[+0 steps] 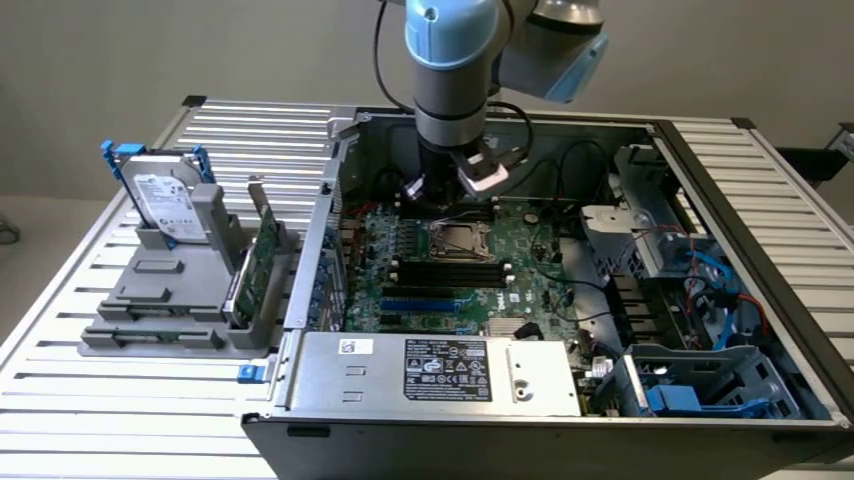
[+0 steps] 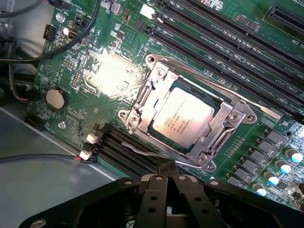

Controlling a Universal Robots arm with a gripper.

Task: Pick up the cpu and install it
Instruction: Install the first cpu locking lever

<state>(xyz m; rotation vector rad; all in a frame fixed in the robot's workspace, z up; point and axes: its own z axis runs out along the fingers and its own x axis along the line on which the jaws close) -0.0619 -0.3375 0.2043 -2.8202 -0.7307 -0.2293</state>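
The cpu (image 2: pixel 183 118) lies flat in the socket (image 2: pixel 156 78), at 6 o'clock from the gripper (image 2: pixel 167 167) in the exterior view; the gripper is clenched, holding nothing.

The writing "DELL" on the motherboard is legible. The silvery-white square cpu (image 2: pixel 183 116) carries lines of dark print; the black rectangular label (image 1: pixel 449 368) on the grey metal box (image 1: pixel 541 385) carries white print and signs; both are too small to read

Tool (image 1: pixel 454 197) low over motherboard socket (image 1: pixel 462 240) inside open computer case (image 1: pixel 441 447)
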